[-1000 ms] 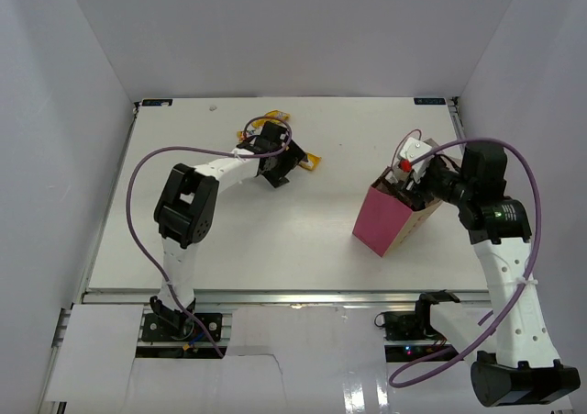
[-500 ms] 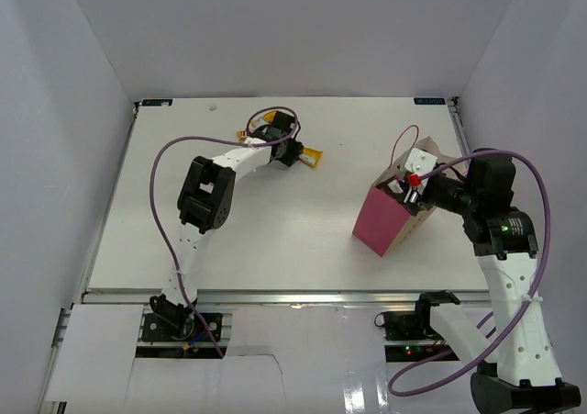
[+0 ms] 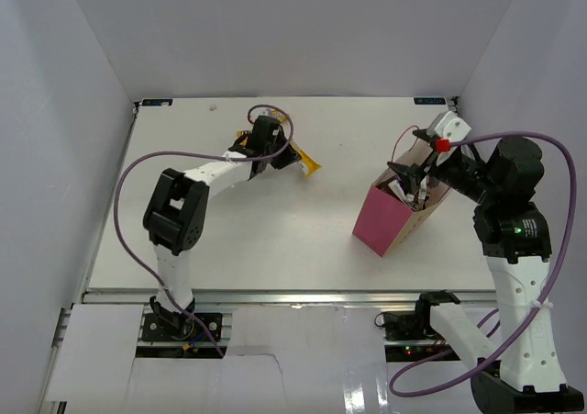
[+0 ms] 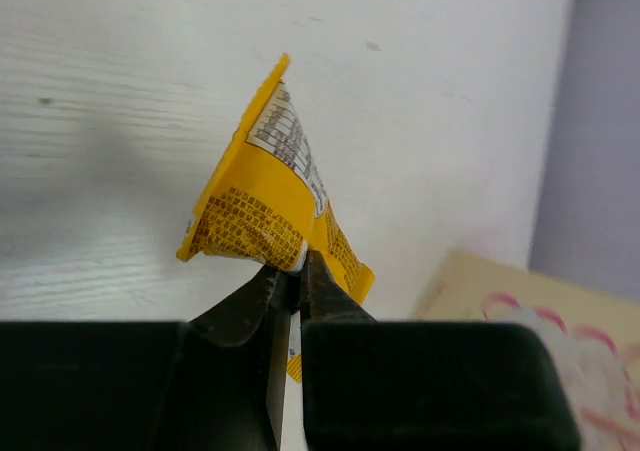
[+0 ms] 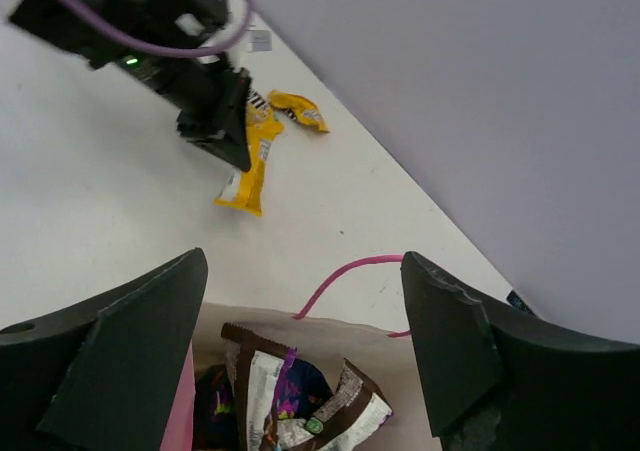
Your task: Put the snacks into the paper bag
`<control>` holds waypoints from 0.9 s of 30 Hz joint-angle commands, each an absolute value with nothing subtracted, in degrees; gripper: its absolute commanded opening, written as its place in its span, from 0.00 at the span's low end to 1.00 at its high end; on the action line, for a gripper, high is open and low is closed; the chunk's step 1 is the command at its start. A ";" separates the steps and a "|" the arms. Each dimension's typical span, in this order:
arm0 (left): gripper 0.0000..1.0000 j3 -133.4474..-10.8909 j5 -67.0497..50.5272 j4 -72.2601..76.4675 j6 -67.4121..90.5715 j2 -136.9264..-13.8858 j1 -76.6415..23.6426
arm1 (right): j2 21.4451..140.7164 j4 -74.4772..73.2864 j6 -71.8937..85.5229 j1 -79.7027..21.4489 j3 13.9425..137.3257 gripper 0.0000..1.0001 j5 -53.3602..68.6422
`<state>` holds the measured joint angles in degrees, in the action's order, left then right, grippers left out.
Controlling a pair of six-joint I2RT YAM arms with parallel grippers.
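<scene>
My left gripper is shut on one end of a yellow candy pack, which sticks out past the fingertips just above the table. A second yellow pack lies behind the left arm near the back edge. The magenta paper bag stands at the right with its mouth open. Inside it lie two brown bars and a blue-purple crinkly bag. My right gripper hovers open above the bag's mouth, holding nothing.
A thin pink cord handle arches over the bag's far rim. White walls close in the table on three sides. The left arm's purple cable loops over the table's left part.
The left gripper has closed on the yellow pack and lifted it slightly. The right gripper has risen out of the bag and opened wider.
</scene>
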<state>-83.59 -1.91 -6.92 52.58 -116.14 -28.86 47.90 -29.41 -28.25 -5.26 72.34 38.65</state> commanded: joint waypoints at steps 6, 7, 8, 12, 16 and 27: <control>0.06 -75.32 -27.77 13.62 36.49 -94.67 -34.18 | 50.01 -12.57 -5.63 -4.83 73.21 0.86 18.64; 0.05 -76.45 -27.60 13.62 35.08 -94.05 -36.28 | 50.10 -11.79 -4.15 -4.92 73.21 0.85 18.02; 0.04 -77.07 -27.60 13.62 34.81 -93.17 -37.08 | 50.18 -11.43 -3.61 -4.83 73.13 0.85 16.45; 0.04 -81.90 -26.46 13.71 33.67 -93.25 -41.64 | 50.27 -10.72 -2.11 -4.57 73.56 0.85 10.91; 0.04 -89.19 -27.68 13.54 32.52 -95.88 -45.34 | 49.75 -8.53 -2.46 -4.39 74.70 0.89 2.76; 0.04 -97.72 -25.40 10.64 26.90 -103.26 -52.90 | 48.69 -7.30 -1.94 -3.69 75.15 0.90 0.35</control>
<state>-94.65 -26.37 11.79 29.56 -101.41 -52.42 49.28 -10.79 -3.20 -4.12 73.30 2.22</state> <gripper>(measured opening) 0.174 0.904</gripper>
